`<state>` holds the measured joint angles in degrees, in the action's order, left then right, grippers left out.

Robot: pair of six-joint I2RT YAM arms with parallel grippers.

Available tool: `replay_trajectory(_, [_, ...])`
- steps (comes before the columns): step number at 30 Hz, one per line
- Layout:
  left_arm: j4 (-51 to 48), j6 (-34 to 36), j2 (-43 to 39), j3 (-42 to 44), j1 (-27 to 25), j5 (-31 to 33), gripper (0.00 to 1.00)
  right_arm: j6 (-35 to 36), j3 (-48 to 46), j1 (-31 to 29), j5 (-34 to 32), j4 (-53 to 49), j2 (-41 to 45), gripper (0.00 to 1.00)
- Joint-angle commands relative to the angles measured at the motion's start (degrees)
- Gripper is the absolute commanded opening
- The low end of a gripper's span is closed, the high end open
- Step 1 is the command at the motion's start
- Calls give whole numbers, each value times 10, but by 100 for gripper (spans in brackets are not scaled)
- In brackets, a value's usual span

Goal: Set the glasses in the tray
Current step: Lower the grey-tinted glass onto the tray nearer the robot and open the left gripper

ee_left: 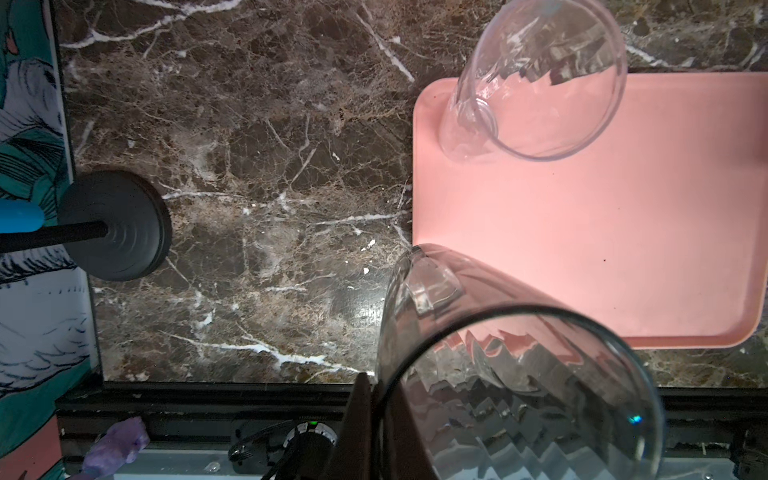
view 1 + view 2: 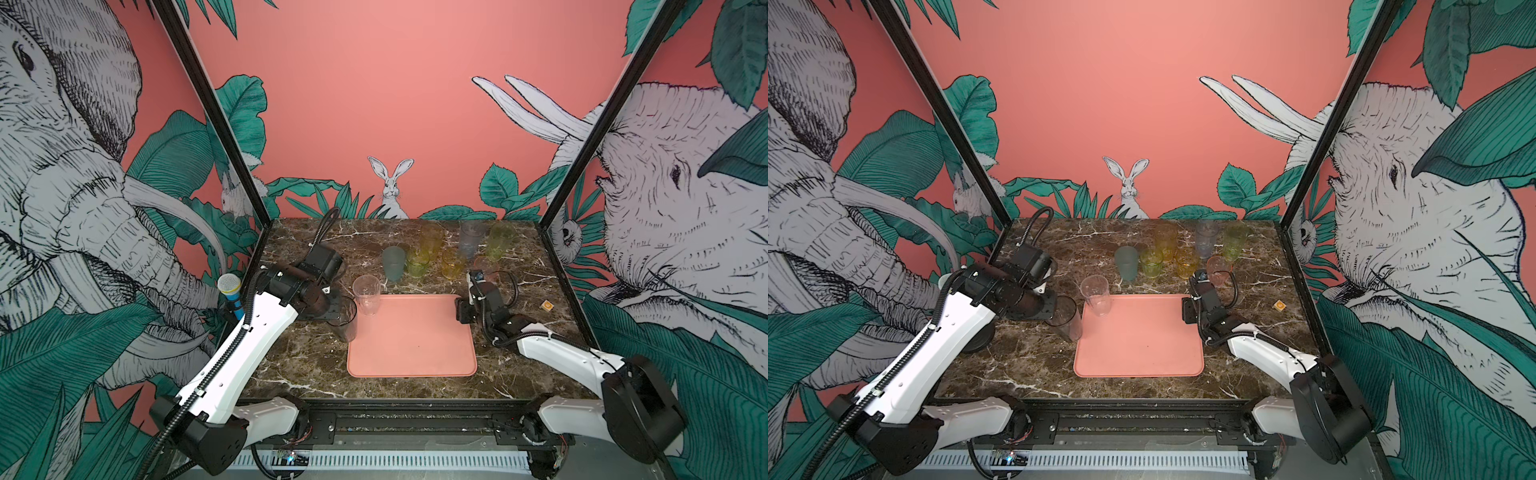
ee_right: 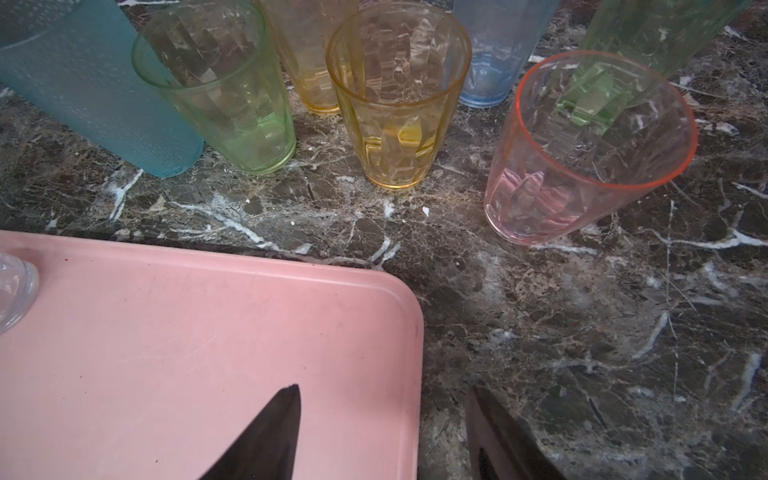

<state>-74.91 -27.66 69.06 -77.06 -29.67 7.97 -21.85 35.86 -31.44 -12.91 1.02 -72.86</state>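
You see a salmon-pink tray [image 2: 411,349] on a dark brown marble tabletop [image 2: 291,365] veined with white. On the tray stands a clear tumbler [image 2: 366,296] with faceted walls; just beside the tray's edge is a smoky dark tumbler [image 2: 345,322], faceted too. Behind them you find a frosted grey-teal tumbler [image 3: 95,87] with a pebbled surface, a yellow-green one [image 3: 224,95], an amber one [image 3: 397,104] and a pink one [image 3: 590,149] with an orange-red rim. The walls [image 2: 374,83] are coral with teal leaves and black-and-white animals.
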Motion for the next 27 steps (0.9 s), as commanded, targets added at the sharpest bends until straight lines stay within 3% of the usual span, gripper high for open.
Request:
replay_trajectory(1, [40,-31,-15,19,-13,5,0,1,19,2,-7,2,5,65])
replay_trajectory(27, [136,-66,60,80,-69,13,0,1,21,2,-5,0,0,65])
